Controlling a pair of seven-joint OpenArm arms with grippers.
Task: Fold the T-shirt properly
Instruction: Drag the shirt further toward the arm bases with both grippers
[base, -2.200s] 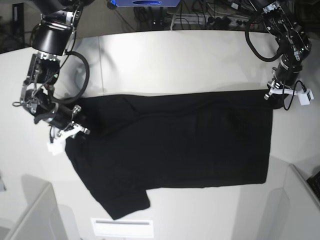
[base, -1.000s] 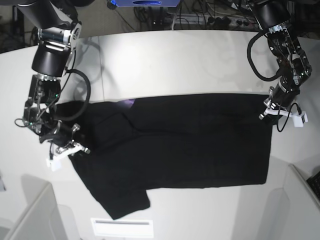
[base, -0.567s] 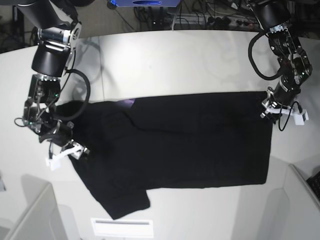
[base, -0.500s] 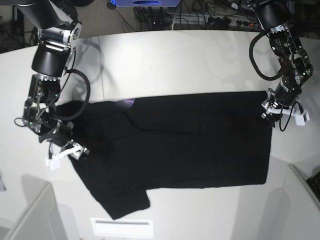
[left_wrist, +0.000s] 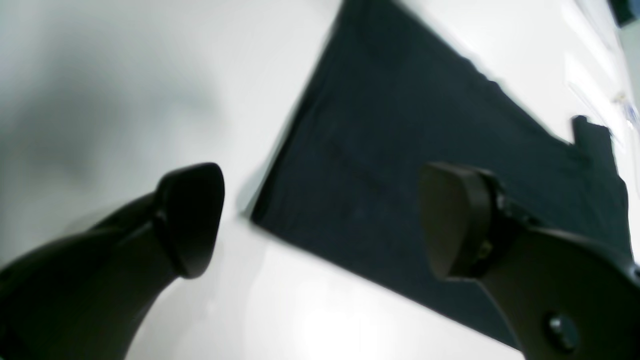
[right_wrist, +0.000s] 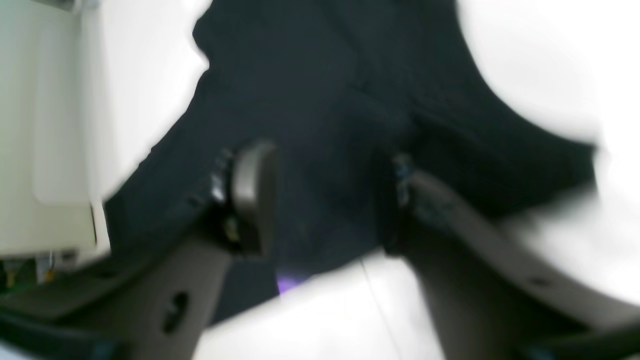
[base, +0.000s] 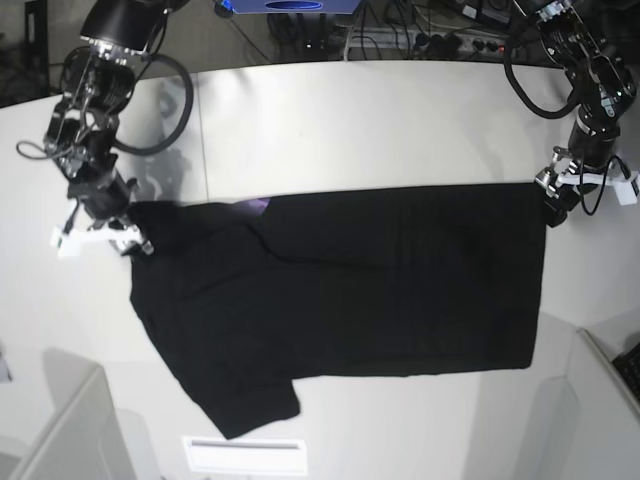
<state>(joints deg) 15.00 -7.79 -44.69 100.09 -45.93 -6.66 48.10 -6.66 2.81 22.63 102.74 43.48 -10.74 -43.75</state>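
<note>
across the white table (base: 330, 110) the black t-shirt (base: 350, 290) is lying spread flat. both arms are hovering at its upper corners, probably lining up grips for a fold. the left gripper (left_wrist: 320, 220) is hanging wide open over the hem corner, holding nothing; the right gripper (right_wrist: 325, 200) is straddling cloth, jaws parted. the base and right wrist views are showing a purple sliver under the shirt's edge.

We count one T-shirt (base: 340, 300), black and spread flat on one white table (base: 360, 120). We count two arms, each ending in one gripper: the left gripper (base: 575, 185) and the right gripper (base: 100, 235) (two in all). Each gripper has two fingers (left_wrist: 190, 220), making four. We see one white label (base: 243, 455) at the table's near edge.
</note>
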